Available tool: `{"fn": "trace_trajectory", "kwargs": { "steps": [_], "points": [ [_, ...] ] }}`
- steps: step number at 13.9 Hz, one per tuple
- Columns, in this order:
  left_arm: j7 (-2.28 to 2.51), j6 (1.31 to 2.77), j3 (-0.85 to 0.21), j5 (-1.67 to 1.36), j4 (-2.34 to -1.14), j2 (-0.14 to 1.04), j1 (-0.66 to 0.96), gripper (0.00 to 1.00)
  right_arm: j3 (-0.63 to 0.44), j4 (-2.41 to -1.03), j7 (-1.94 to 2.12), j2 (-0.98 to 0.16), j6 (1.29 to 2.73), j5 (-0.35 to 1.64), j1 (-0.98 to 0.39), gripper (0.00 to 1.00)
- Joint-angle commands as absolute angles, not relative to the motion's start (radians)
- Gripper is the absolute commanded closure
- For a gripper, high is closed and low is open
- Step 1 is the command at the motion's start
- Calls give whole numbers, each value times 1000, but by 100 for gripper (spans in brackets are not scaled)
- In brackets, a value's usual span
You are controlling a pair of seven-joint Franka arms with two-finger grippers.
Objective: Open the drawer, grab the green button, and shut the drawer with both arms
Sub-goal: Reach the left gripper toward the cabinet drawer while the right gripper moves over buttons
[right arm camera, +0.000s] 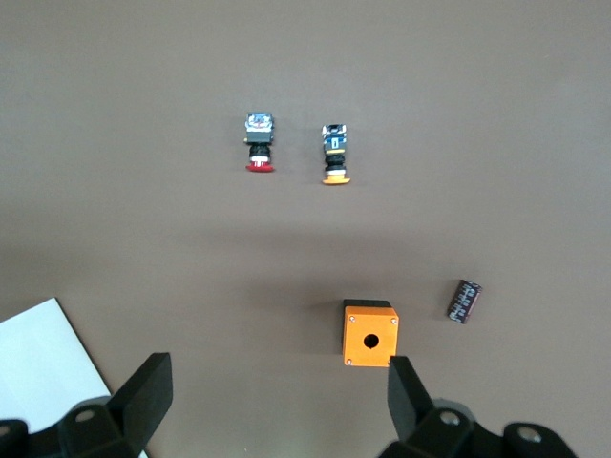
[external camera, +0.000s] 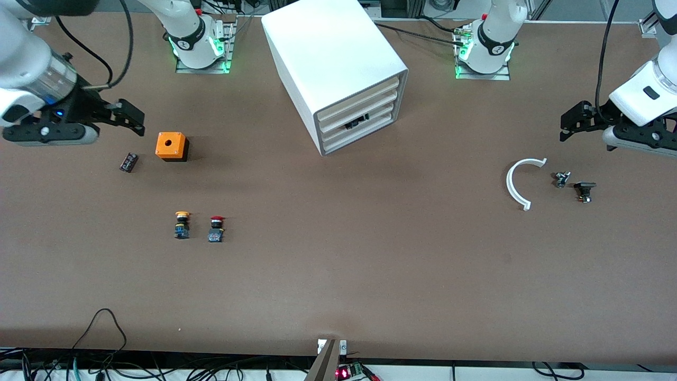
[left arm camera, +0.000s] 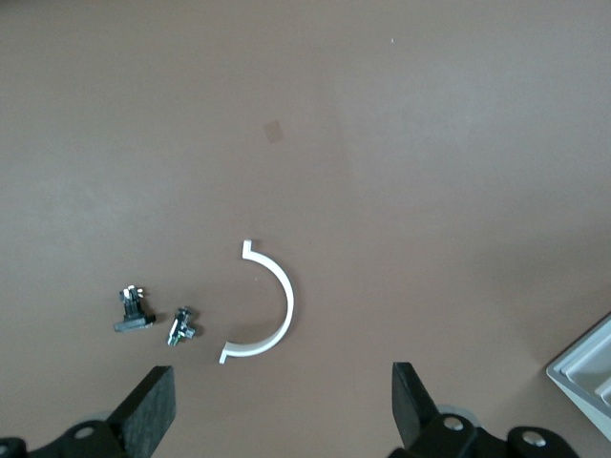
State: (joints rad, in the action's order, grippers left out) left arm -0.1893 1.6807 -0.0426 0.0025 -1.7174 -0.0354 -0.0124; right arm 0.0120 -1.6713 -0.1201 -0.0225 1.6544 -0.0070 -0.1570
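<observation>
The white cabinet (external camera: 338, 63) stands at the middle of the table near the arms' bases, and its corner shows in both wrist views (left arm camera: 587, 372) (right arm camera: 38, 367). All its stacked drawer fronts sit pushed in, the lower drawer (external camera: 355, 135) among them. A small dark spot (external camera: 357, 124) shows in a slit between the lower fronts. The button is hidden. My left gripper (external camera: 566, 126) (left arm camera: 282, 410) hangs open and empty over the left arm's end of the table. My right gripper (external camera: 138, 119) (right arm camera: 277, 396) hangs open and empty over the right arm's end, beside an orange box (external camera: 171, 145).
A dark cylinder (external camera: 128, 162) lies beside the orange box (right arm camera: 370, 334). A yellow-capped button (external camera: 182, 224) and a red-capped button (external camera: 216, 228) lie nearer the front camera. Under the left gripper lie a white curved strip (external camera: 515, 185) and two small metal parts (external camera: 561, 179) (external camera: 584, 191).
</observation>
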Motion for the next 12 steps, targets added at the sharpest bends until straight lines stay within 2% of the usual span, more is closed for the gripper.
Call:
{"fn": "trace_trajectory", "kwargs": {
  "steps": [1, 6, 8, 12],
  "points": [
    [-195, 1637, -49, 18, -1709, -41, -8, 0, 9, -1644, -109, -115, 1686, -6, -166, 0],
    [-213, 1519, -57, -18, -1707, 6, 20, 0, 8, -1640, -115, -227, 1795, 2, -170, 0],
    [-213, 1491, -57, -96, -1719, 15, 29, 0, 8, -1640, -118, -267, 1822, 3, -170, 0],
    [-256, 1368, -58, -383, -1726, 112, 17, 0, 9, -1635, -126, -340, 1922, 6, -202, 0]
  ]
}}
